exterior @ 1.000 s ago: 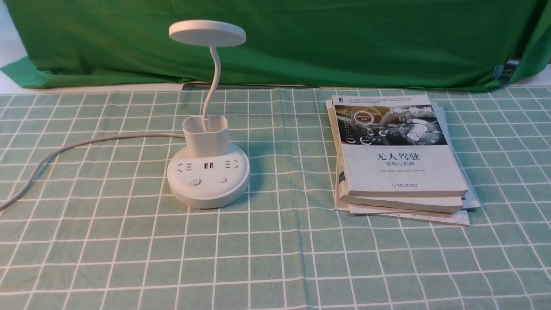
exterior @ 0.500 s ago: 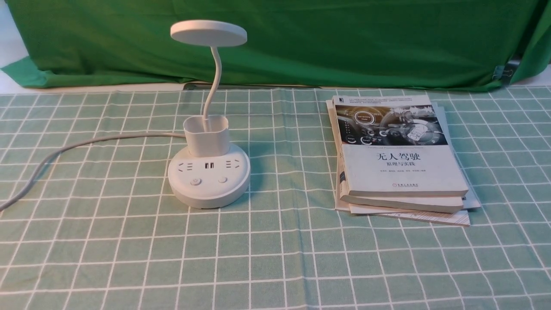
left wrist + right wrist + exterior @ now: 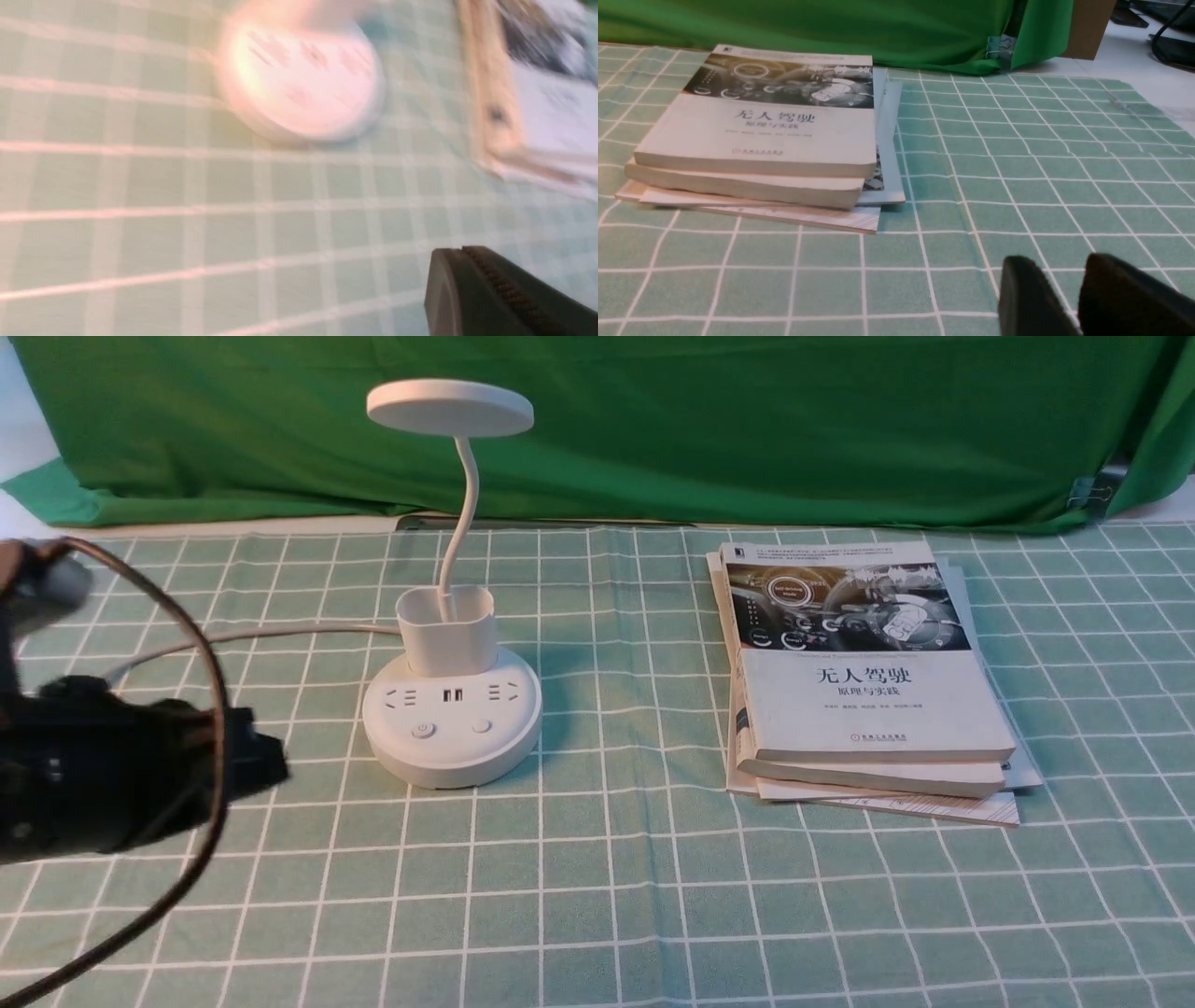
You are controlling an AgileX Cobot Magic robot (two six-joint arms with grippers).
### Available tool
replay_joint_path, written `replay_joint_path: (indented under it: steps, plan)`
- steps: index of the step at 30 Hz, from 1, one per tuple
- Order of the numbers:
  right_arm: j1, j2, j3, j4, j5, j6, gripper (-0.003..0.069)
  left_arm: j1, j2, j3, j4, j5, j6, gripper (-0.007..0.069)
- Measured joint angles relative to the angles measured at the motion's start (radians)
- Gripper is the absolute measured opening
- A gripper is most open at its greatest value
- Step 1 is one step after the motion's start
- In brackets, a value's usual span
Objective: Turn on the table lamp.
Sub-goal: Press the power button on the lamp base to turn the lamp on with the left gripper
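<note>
1. Setup first: the table lamp (image 3: pixel 452 709) stands upright, left of centre on the checked tablecloth (image 3: pixel 597 896). It looks unlit to me. A stack of books (image 3: pixel 868 691) lies well apart on its right
2. The left gripper (image 3: pixel 261 767) is well above the table, left of the lamp's base, near it but not touching. It's smeared in the front view, but its wrist view shows both fingers, shut together
3. The right gripper (image 3: pixel 1064 270) only shows in its own wrist view, with fingers part open and holding nothing
4. Biggest worry: there are two buttons on the base, the left button (image 3: pixel 424 730) and the right button (image 3: pixel 481 725), close side by side. A sloppy approach could press the wrong one, or both
5. A push from the side instead of from above would probably slide the base over the cloth, or rock that tall gooseneck (image 3: pixel 462 513)
6. The grey cord (image 3: pixel 280 633) runs off to the left, right by the arm. The arm's own dark cable (image 3: pixel 210 644) loops there too. If either one snags, the lamp gets dragged
7. The sockets sit just behind the buttons, so overshooting would put a fingertip into those
</note>
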Motion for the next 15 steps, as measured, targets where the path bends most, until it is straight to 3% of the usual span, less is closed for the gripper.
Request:
replay_joint_path:
  steps: [3,6,8,9,10,12,13,15]
  plan:
    - [0.0,0.0,0.0,0.0,0.0,0.0,0.0238,-0.058,0.122,-0.048,-0.072,0.024,0.077,0.0009]
    - [0.0,0.0,0.0,0.0,0.0,0.0,0.0238,-0.17,0.227,-0.14,0.026,-0.038,0.026,-0.0003]
    - [0.0,0.0,0.0,0.0,0.0,0.0,0.0238,-0.243,0.304,-0.216,0.185,-0.095,-0.087,-0.0004]
    - [0.0,0.0,0.0,0.0,0.0,0.0,0.0238,-0.243,0.304,-0.224,0.203,-0.1,-0.087,-0.0004]
    - [0.0,0.0,0.0,0.0,0.0,0.0,0.0238,-0.301,0.379,-0.297,0.381,-0.136,-0.242,-0.0004]
    - [0.0,0.0,0.0,0.0,0.0,0.0,0.0238,-0.342,0.455,-0.376,0.578,-0.158,-0.4,-0.0004]
    - [0.0,0.0,0.0,0.0,0.0,0.0,0.0238,-0.342,0.455,-0.384,0.597,-0.16,-0.4,-0.0004]
    - [0.0,0.0,0.0,0.0,0.0,0.0,0.024,-0.372,0.543,-0.458,0.763,-0.167,-0.543,-0.0004]
